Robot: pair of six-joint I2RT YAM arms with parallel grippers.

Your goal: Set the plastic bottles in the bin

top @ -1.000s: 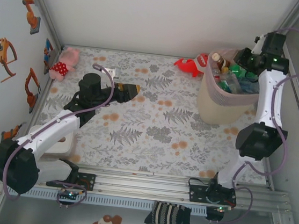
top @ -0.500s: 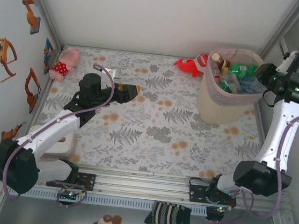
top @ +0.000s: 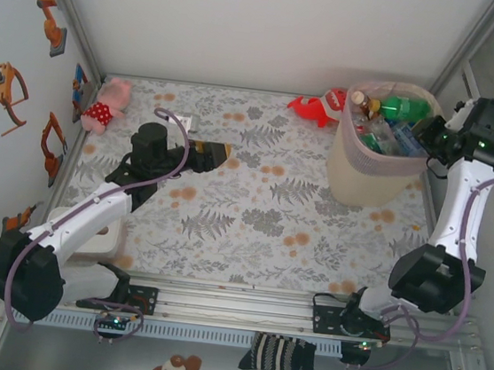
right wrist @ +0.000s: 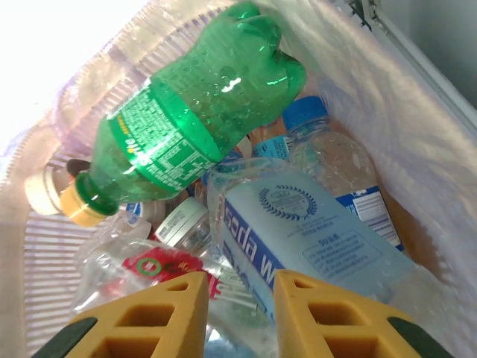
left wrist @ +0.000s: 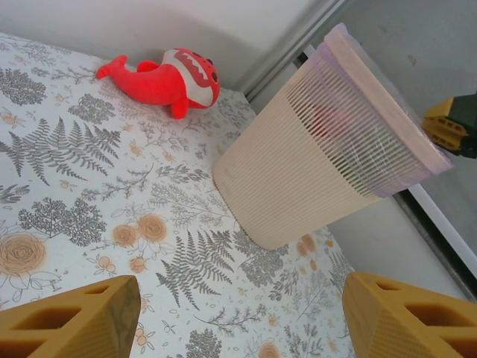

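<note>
Loads of plastic bottles (top: 387,130) piled inside the bin (top: 359,180), green bottle (right wrist: 201,112) on top; right pincer (right wrist: 238,287) partly open and empty just above them, left pincer (left wrist: 240,298) spread over the surface (left wrist: 89,186); looks finished, next just back off.

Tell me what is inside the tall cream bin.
In the cream ribbed bin, a green plastic bottle lies uppermost, over a clear blue-labelled bottle and crushed clear ones. They hide the bottom.

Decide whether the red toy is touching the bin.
Apart. The left wrist view shows a stretch of patterned mat lying bare between the red toy and the bin.
</note>
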